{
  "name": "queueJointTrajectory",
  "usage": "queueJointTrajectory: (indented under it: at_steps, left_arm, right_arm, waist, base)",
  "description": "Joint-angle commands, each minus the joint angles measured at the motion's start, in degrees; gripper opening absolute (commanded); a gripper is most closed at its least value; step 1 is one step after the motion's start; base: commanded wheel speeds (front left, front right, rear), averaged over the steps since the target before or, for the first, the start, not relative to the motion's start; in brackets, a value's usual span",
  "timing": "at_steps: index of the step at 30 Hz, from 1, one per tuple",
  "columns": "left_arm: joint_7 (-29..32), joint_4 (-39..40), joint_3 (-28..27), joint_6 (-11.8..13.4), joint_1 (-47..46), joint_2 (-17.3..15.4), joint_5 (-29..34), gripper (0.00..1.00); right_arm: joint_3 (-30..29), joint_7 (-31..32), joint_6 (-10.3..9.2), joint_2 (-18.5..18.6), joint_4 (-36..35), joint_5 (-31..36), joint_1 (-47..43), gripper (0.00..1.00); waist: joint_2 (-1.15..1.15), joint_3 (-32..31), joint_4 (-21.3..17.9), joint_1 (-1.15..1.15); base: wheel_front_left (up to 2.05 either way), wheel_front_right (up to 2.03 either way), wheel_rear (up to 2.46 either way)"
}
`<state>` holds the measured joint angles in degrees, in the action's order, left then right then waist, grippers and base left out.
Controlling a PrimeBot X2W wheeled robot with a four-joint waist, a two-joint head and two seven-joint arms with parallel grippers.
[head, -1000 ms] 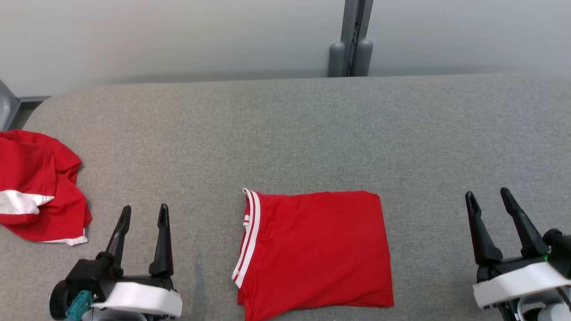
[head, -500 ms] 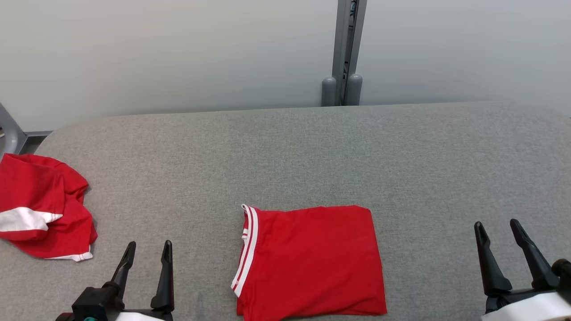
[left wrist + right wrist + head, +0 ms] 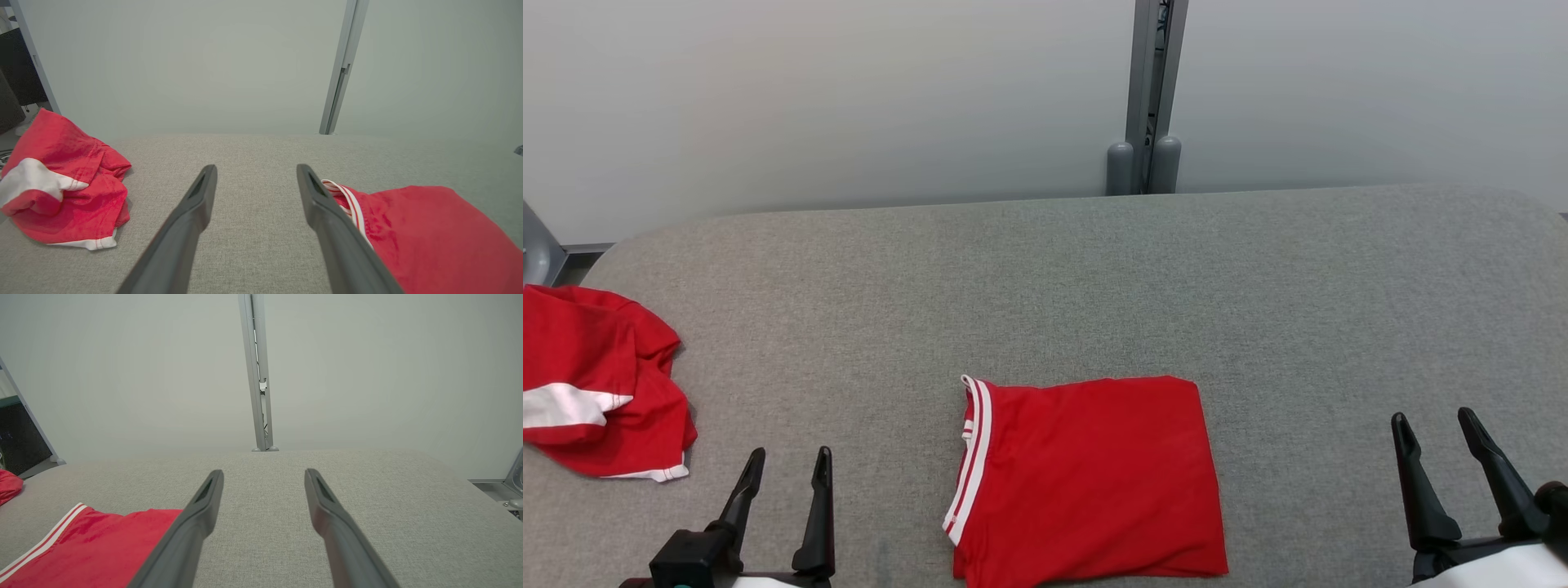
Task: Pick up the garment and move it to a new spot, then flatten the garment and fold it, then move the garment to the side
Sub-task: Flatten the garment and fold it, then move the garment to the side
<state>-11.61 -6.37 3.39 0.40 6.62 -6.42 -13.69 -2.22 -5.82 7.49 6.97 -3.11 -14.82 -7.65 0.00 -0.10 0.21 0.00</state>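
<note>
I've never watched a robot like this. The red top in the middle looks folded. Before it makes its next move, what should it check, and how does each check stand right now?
1. The left claw is open and empty: ok.
2. The right claw is open and empty: ok.
3. The folded red garment lies flat with tidy edges: ok.
4. The grey table has bare space to the garment's right for setting it aside: ok.
5. The crumpled red garment at the left lies apart from the folded one: ok.
6. The folded layers will hold together when lifted: cannot tell.
</note>
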Motion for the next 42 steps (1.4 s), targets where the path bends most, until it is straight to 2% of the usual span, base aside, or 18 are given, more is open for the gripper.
queueJointTrajectory:
  at_steps: [1, 19, 25, 36, 42]
  left_arm:
    - [0.11, 0.01, -0.05, 0.32, -0.09, -0.47, -0.21, 1.0]
    - [-0.61, -0.58, 0.3, 0.78, -1.45, -1.02, -0.9, 1.0]
    - [-0.92, -0.47, 1.03, 0.59, -3.39, -0.88, -0.86, 1.0]
    - [-2.67, -2.73, 4.36, -0.76, -9.86, 0.81, 0.05, 1.0]
    - [-3.38, -3.89, 4.21, -0.73, -12.03, 1.33, -0.26, 1.0]
  right_arm:
    - [-0.29, 0.26, 0.01, -0.13, -0.48, 0.28, -0.67, 1.0]
    - [-0.55, 0.78, 0.01, -0.47, -0.89, 0.18, -0.37, 1.0]
    - [0.21, 1.97, 0.01, 0.75, 0.44, -0.24, 1.88, 1.0]
    - [9.23, 3.03, 0.01, 3.13, 13.75, -3.8, 8.93, 1.0]
    - [14.77, 5.55, 0.01, 3.14, 21.9, -6.36, 11.82, 1.0]
  waist:
    - [0.0, 0.07, 0.04, 0.0]
    - [0.0, 0.75, 0.62, 0.0]
    - [0.0, 2.85, 2.06, 0.0]
    - [0.0, 9.69, 9.36, 0.0]
    - [0.0, 11.43, 10.91, 0.0]
  base:
    - [0.0, 0.0, 0.0]
    - [0.0, 0.0, 0.0]
    - [0.0, 0.0, 0.0]
    - [0.0, 0.0, 0.0]
    - [0.0, 0.0, 0.0]
